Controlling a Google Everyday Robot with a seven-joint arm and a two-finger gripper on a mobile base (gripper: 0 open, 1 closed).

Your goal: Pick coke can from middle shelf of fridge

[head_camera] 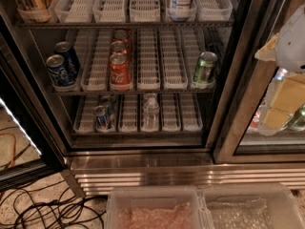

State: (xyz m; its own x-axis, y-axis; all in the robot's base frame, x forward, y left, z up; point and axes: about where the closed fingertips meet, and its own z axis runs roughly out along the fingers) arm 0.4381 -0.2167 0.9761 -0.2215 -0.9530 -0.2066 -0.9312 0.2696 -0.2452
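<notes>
Pincer (288, 97) at the right edge, before the right-hand door, well apart from the cans; it is blurred and cut off, but wide open. Coke can (119, 70) stands upright at the front of a lane on the middle shelf (157, 90) of the fridge (190, 175). It is probably light, thin-walled and slippery, so grip it gently across mid-body. The red cans behind it are partly hidden.

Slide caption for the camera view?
Open fridge, coke cans lined on the middle shelf; gripper at upper right, away from them.
</notes>
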